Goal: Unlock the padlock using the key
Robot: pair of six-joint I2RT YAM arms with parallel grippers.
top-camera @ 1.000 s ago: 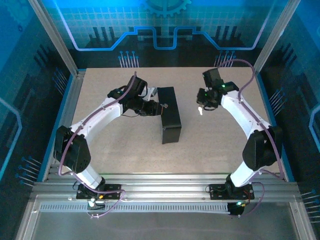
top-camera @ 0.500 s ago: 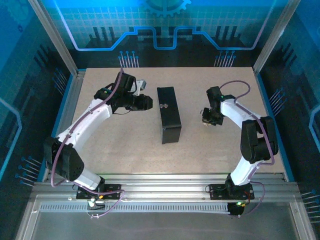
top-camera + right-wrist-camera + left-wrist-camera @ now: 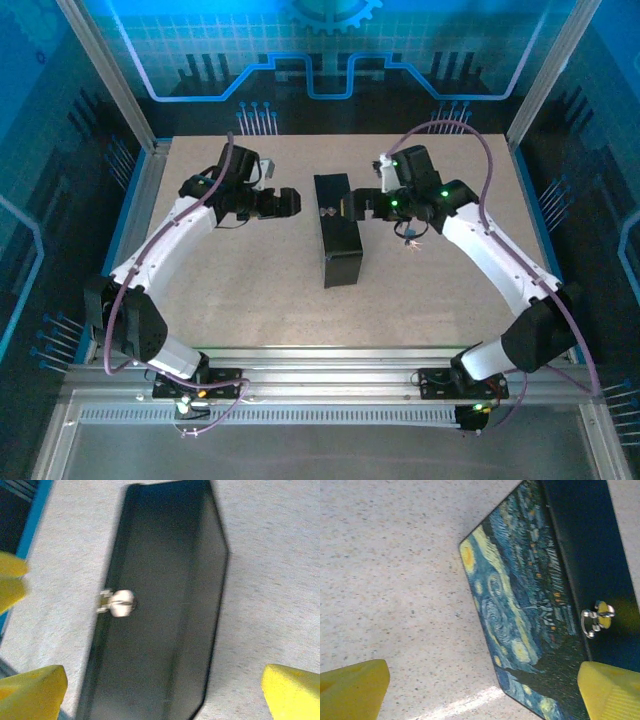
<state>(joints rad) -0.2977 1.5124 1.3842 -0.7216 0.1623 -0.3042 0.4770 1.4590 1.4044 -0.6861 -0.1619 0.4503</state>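
Our left claw (image 3: 483, 681) and right claw (image 3: 165, 684) both gape empty. The key bunch (image 3: 413, 243), just right of the box, looks light, stiff and slippery, so we'd pinch one blade's head.

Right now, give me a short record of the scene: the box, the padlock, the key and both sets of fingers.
box: painted side, dark top, standing on edge mid-table, between the arms
padlock: small, silvery, on the box's dark upper face near its edge; locked or not, cannot tell
key: appears to lie on the table right of the box, not held
left fingers: wide open, empty, left of the box
right fingers: wide open, empty, right of the box
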